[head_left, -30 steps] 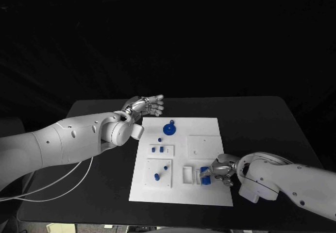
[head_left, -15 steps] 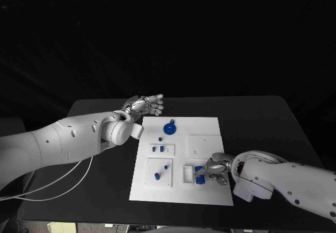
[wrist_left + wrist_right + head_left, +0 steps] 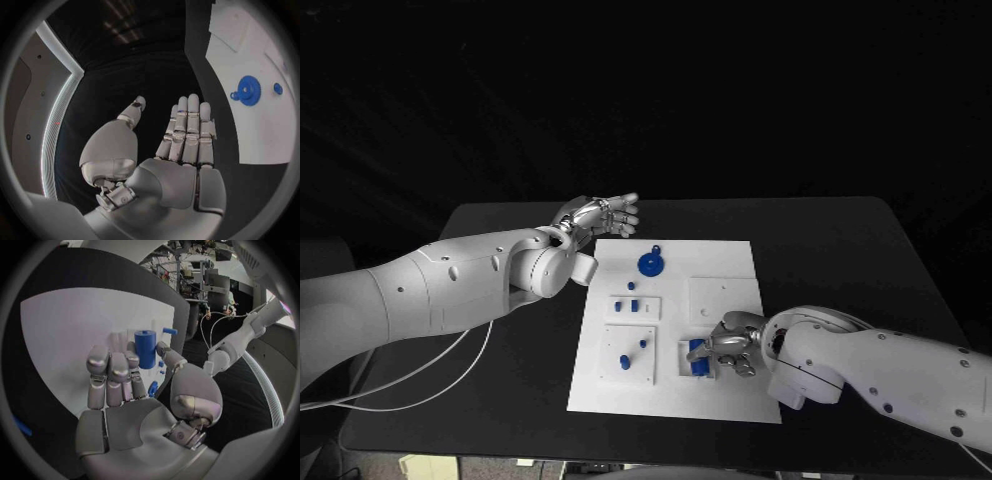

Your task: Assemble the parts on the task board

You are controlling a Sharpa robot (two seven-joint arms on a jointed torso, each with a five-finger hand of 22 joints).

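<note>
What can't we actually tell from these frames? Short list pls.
- Head view: right hand covers the blue cylinder; its seating in the task board is hidden.
- Right wrist view: contact between fingers and cylinder is unclear.
- Head view: small blue parts too small to identify.

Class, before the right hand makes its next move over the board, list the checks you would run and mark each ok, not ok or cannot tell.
1. Right hand over the task board: ok.
2. Blue cylinder upright in front of its fingers: ok.
3. Cylinder gripped: cannot tell.
4. Cylinder seated in its slot: cannot tell.
5. Left hand open and off the board: ok.
6. Blue gear clear of both hands: ok.
</note>
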